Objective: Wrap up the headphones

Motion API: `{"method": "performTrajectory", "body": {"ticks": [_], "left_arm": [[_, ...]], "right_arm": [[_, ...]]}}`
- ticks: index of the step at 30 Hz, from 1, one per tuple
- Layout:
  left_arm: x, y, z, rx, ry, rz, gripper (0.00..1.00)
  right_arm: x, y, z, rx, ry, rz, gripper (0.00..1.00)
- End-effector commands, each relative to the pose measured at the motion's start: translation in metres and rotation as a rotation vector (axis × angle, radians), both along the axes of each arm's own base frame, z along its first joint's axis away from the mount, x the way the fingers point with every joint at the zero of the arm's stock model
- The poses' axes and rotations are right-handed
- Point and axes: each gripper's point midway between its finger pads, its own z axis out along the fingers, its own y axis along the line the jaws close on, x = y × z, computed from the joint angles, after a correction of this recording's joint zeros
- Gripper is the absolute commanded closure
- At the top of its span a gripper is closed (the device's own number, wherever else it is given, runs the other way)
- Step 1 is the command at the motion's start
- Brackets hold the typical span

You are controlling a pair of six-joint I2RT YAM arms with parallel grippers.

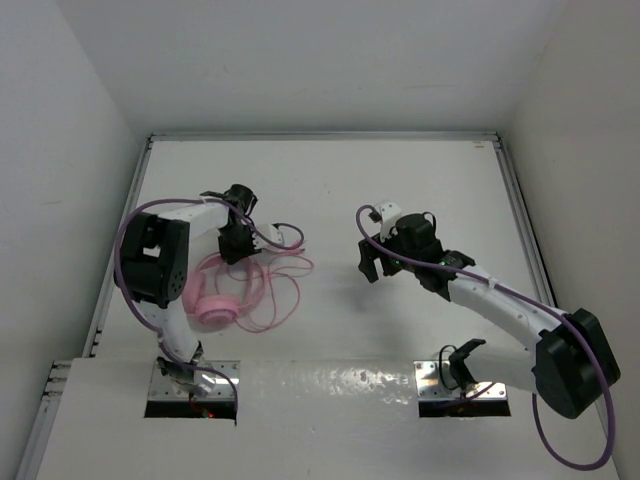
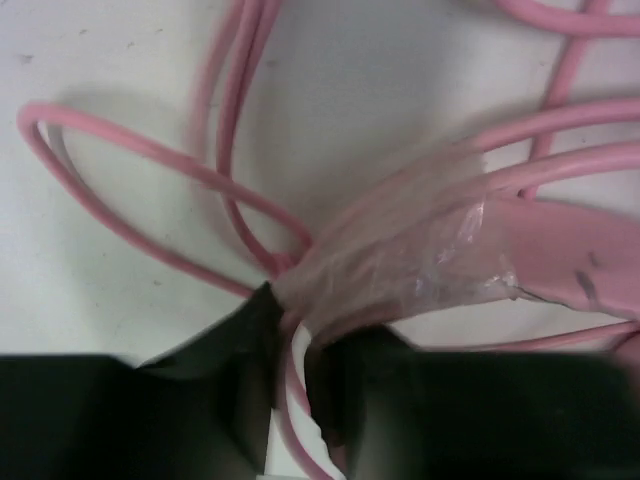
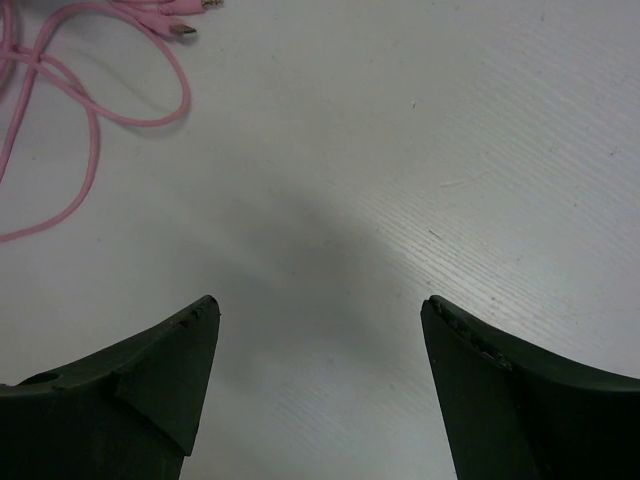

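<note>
Table: white top (image 1: 420,180), both arm bases at its near edge.
Left arm: reaches over the left half of the table; a purple cable (image 1: 124,250) loops along it.
Left gripper (image 1: 237,252): points down onto the headphones (image 1: 222,298). Jaws nearly together, clamped on the pink headband (image 2: 150,148).
Headphones: flat on the left half of the table. One round earcup (image 1: 214,311) lies toward the near edge, with cord loops spilling to its right.
Left wrist view only: clear crinkled film (image 2: 400,260) wraps the pink band and the gathered strands just ahead of the fingertips.
Writing: small dark marks on the pink band in the left wrist view, not readable.
Right gripper (image 1: 378,268): above the middle of the table, well apart from the headphones. Jaws wide apart, only bare table between them.
Right wrist view only: cord loops in its upper left corner, ending in a small metal-tipped plug (image 3: 185,31).
</note>
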Motion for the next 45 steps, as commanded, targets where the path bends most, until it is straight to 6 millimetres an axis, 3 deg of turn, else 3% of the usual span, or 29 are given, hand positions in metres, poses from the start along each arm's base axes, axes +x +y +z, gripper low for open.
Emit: {"method": "performTrajectory", "body": {"ticks": [1,3,4,6,7,8,9,11,12,14,15,16,17,18,19,21,22,23,24,25,26,28,29,36,41,42,45], "left_arm": [[0.013,-0.004,0.018,-0.009,-0.056,0.031,0.97],[0.019,-0.012,0.039,-0.054,-0.079,0.076,1.0],[0.037,-0.018,0.064,-0.085,-0.138,0.091,1.0],[0.044,-0.022,0.104,-0.127,-0.198,0.15,1.0],[0.062,-0.026,0.139,-0.159,-0.294,0.168,1.0],[0.065,-0.027,0.167,-0.187,-0.363,0.206,1.0],[0.077,-0.03,0.201,-0.224,-0.453,0.226,1.0],[0.081,-0.034,0.251,-0.315,-0.575,0.319,1.0],[0.082,-0.038,0.266,-0.354,-0.604,0.338,1.0],[0.081,-0.043,0.306,-0.461,-0.684,0.435,1.0],[0.083,-0.038,0.315,-0.471,-0.722,0.502,1.0],[0.088,-0.037,0.327,-0.51,-0.771,0.578,1.0],[0.087,-0.036,0.332,-0.575,-0.777,0.732,1.0],[0.088,-0.024,0.331,-0.553,-0.811,0.833,1.0],[0.087,-0.023,0.334,-0.61,-0.813,0.952,1.0],[0.087,-0.017,0.332,-0.626,-0.83,1.06,1.0],[0.086,-0.016,0.325,-0.628,-0.818,1.099,1.0],[0.084,-0.017,0.325,-0.665,-0.806,1.174,1.0],[0.083,-0.012,0.323,-0.659,-0.819,1.229,1.0],[0.08,-0.009,0.314,-0.65,-0.809,1.272,1.0],[0.077,-0.007,0.314,-0.675,-0.809,1.342,1.0],[0.074,0.002,0.309,-0.657,-0.834,1.429,1.0],[0.072,0.005,0.312,-0.675,-0.842,1.482,1.0],[0.061,0.003,0.317,-0.71,-0.822,1.529,1.0],[0.054,0.001,0.308,-0.694,-0.799,1.503,1.0],[0.053,0.0,0.303,-0.683,-0.79,1.497,1.0],[0.051,-0.004,0.299,-0.69,-0.764,1.483,1.0]], "right_arm": [[0.009,0.007,0.022,0.047,-0.052,-0.015,0.2],[0.012,0.008,0.032,0.055,-0.074,-0.02,0.21],[0.013,0.007,0.037,0.057,-0.081,-0.024,0.21],[0.017,0.009,0.058,0.08,-0.121,-0.027,0.22],[0.018,0.011,0.066,0.092,-0.137,-0.022,0.22],[0.019,0.013,0.075,0.107,-0.155,-0.018,0.22],[0.023,0.017,0.095,0.137,-0.192,-0.01,0.2],[0.026,0.02,0.117,0.167,-0.223,-0.01,0.19],[0.031,0.024,0.14,0.198,-0.261,-0.009,0.18],[0.034,0.028,0.161,0.222,-0.284,-0.003,0.16],[0.039,0.03,0.186,0.257,-0.316,-0.017,0.16],[0.043,0.033,0.192,0.271,-0.308,-0.034,0.15],[0.049,0.034,0.202,0.292,-0.313,-0.062,0.15],[0.053,0.039,0.226,0.364,-0.32,-0.089,0.15],[0.06,0.05,0.232,0.41,-0.305,-0.088,0.16],[0.065,0.07,0.261,0.544,-0.282,-0.093,0.16],[0.067,0.08,0.27,0.577,-0.281,-0.077,0.16],[0.066,0.104,0.263,0.574,-0.244,-0.04,0.16],[0.07,0.11,0.284,0.591,-0.28,-0.065,0.16],[0.07,0.119,0.284,0.584,-0.276,-0.076,0.15],[0.067,0.136,0.278,0.573,-0.262,-0.067,0.14],[0.073,0.143,0.278,0.585,-0.269,-0.119,0.13],[0.074,0.154,0.266,0.58,-0.236,-0.13,0.14],[0.099,0.174,0.206,0.43,-0.13,-0.257,0.15],[0.12,0.184,0.193,0.395,-0.168,-0.284,0.16],[0.125,0.185,0.198,0.386,-0.196,-0.278,0.17],[0.138,0.188,0.192,0.338,-0.233,-0.285,0.34]]}}
